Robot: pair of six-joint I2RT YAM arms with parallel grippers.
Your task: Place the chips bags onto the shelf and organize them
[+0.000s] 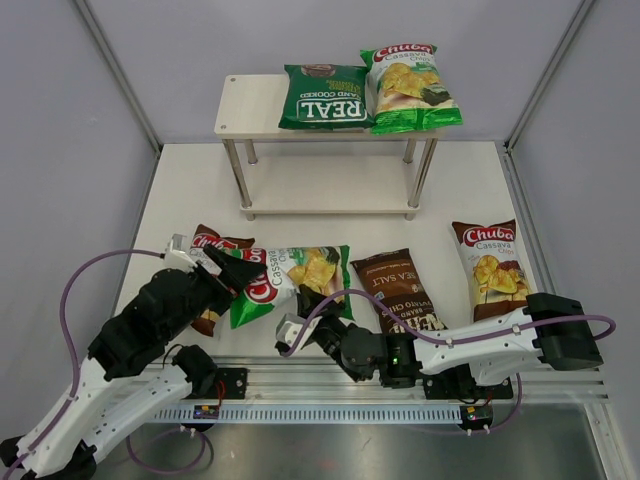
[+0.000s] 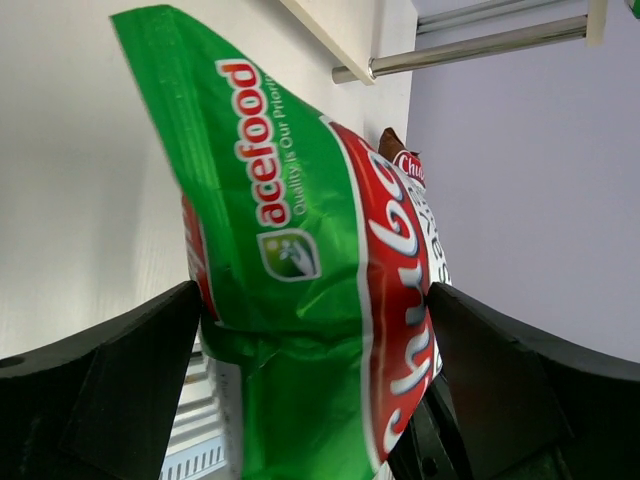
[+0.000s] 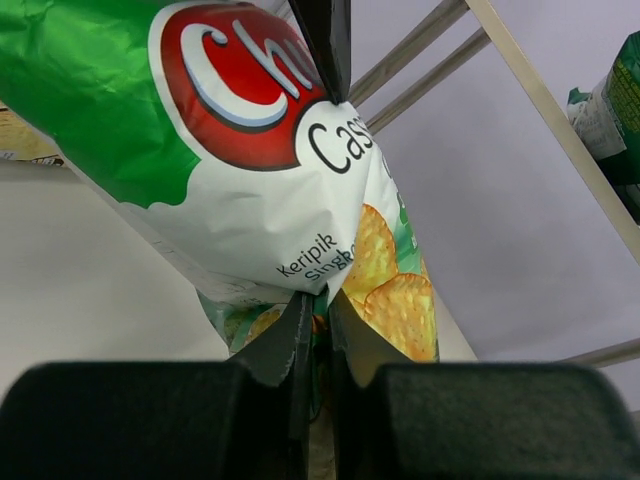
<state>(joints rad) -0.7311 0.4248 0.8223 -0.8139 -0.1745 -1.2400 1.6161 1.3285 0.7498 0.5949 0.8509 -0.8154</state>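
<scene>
A light-green Chuba bag point(image 1: 300, 275) is held at the table's front middle by my right gripper. My left gripper point(image 1: 235, 272) is open around its red logo end, and the bag fills the gap between the jaws in the left wrist view point(image 2: 300, 250). My right gripper point(image 1: 315, 320) is shut on its long front side. The shelf point(image 1: 250, 105) stands at the back. Its top board carries the dark-green REAL bag point(image 1: 322, 100) and a second light-green Chuba bag point(image 1: 408, 88). Its lower board point(image 1: 330, 180) is bare.
A brown-and-white Chuba bag point(image 1: 215, 245) lies partly under the left arm. The dark-brown Kettle bag point(image 1: 405, 290) lies right of the held bag. Another brown-and-white Chuba bag point(image 1: 490, 268) lies at the right. Grey walls enclose the table.
</scene>
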